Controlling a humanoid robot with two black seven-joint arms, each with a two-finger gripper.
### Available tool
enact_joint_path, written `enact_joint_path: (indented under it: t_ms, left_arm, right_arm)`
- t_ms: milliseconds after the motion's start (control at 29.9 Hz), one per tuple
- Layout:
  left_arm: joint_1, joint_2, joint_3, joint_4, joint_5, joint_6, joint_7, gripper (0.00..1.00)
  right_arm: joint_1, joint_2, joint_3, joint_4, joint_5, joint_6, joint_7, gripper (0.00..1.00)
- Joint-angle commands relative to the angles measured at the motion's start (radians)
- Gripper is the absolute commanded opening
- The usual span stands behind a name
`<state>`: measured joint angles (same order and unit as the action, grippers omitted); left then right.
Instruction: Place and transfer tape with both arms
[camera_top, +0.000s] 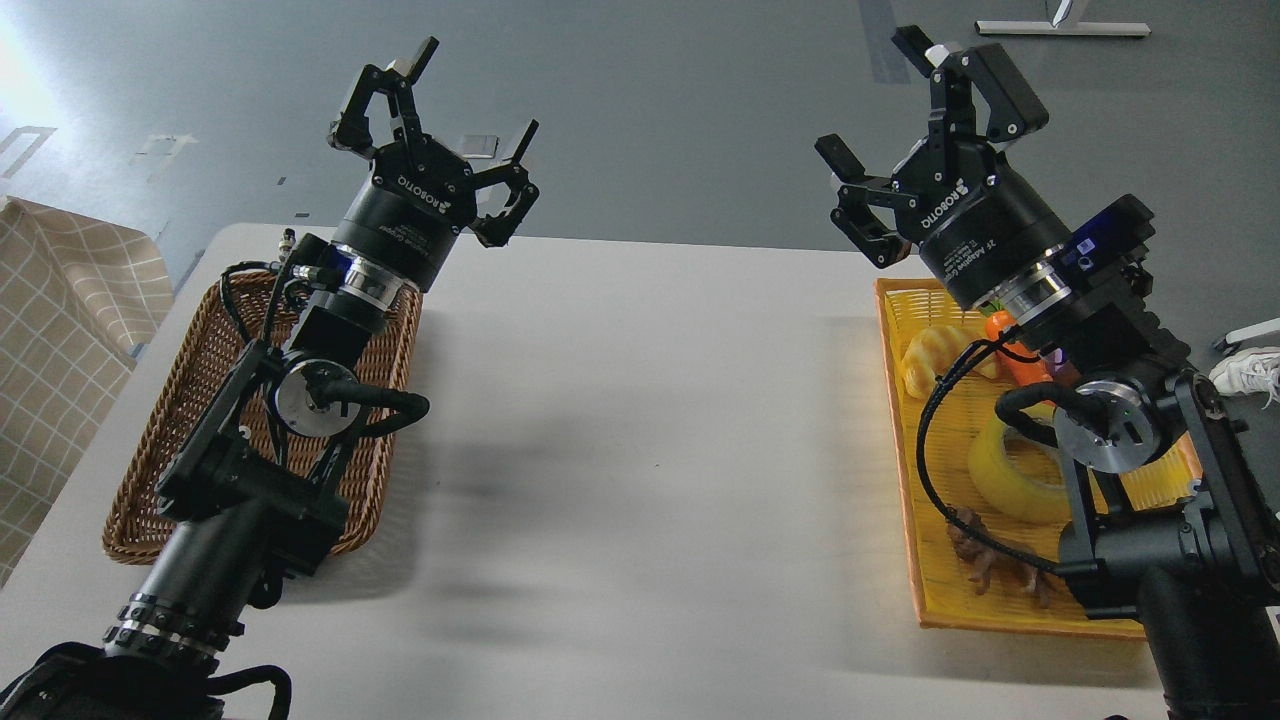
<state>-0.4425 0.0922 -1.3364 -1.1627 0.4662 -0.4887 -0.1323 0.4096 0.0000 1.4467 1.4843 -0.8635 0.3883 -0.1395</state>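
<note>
tape: translucent yellow tape roll (1010, 478) lying in orange plastic tray (905, 440), 4 o'clock on white table (640, 420)
hands: left hand (470, 115) and right hand (895, 105) released, raised, empty

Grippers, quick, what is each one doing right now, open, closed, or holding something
Left gripper: open, empty, raised above the table.
Right gripper: open, empty; the tape lies in the yellow tray.

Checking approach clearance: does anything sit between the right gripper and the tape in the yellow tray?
Nothing from the scene. The open right gripper is raised above the tray; only the arm's own wrist and cable overlap the tape in this view.
</note>
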Motion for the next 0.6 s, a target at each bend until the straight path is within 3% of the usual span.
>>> enact_joint_path:
  t_ms: [0,568]
  left_arm:
    - [0.001,0.001,0.0,0.0,0.002,0.0,0.0,0.99]
    - [-0.001,0.001,0.0,0.0,0.0,0.0,0.0,0.99]
  right_arm:
    - [0.0,0.0,0.0,-0.001,0.0,0.0,0.0,1.0]
    - [0.0,0.0,0.0,-0.002,0.0,0.0,0.0,1.0]
